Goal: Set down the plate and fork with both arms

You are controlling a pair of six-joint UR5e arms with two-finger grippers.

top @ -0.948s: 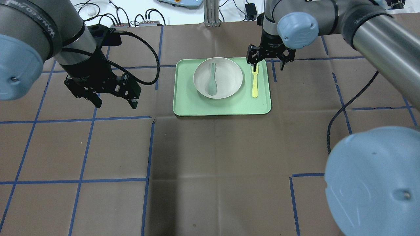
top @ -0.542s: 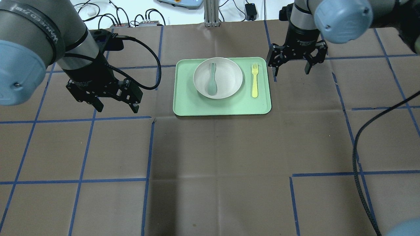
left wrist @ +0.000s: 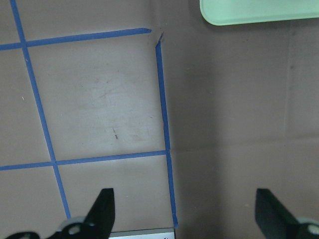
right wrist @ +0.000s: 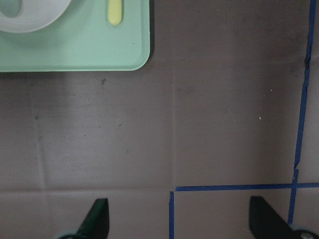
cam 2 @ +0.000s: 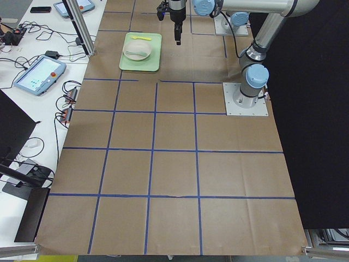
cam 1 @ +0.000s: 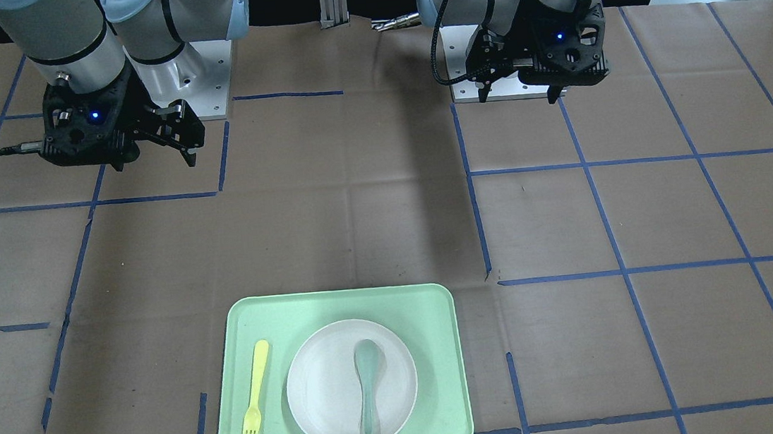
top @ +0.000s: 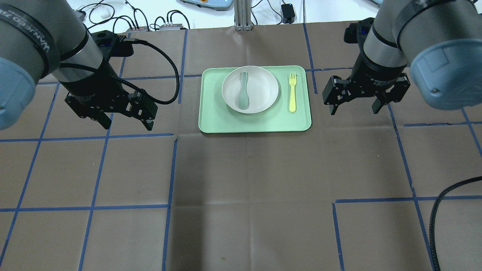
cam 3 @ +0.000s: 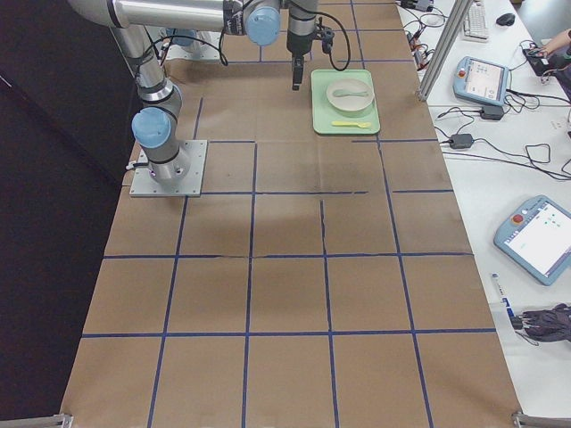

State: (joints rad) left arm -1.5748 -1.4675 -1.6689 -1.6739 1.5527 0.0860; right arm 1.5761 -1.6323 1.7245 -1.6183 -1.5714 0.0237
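The off-white plate (top: pixel 262 90) sits on the mint-green tray (top: pixel 256 122), left of the pale-yellow fork (top: pixel 292 92), which lies flat on the tray. In the front view, plate (cam 1: pixel 322 393) and fork (cam 1: pixel 254 393) lie side by side. My left gripper (top: pixel 127 124) is open and empty over bare table, left of the tray. My right gripper (top: pixel 354 111) is open and empty, right of the tray. The right wrist view shows the fork's handle end (right wrist: pixel 114 12) and the tray corner (right wrist: pixel 75 55), far from the gripper (right wrist: pixel 180 219).
A grey-green spoon (top: pixel 243 92) lies in the plate. Blue tape lines grid the brown table cover. Cables and boxes lie along the table's far edge (top: pixel 150 22). The left wrist view shows only a tray corner (left wrist: pixel 259 12) and tape.
My right gripper has moved away from the fork's tines, right and back toward the robot, leaving the fork flat on the tray. My left gripper has shifted slightly left.
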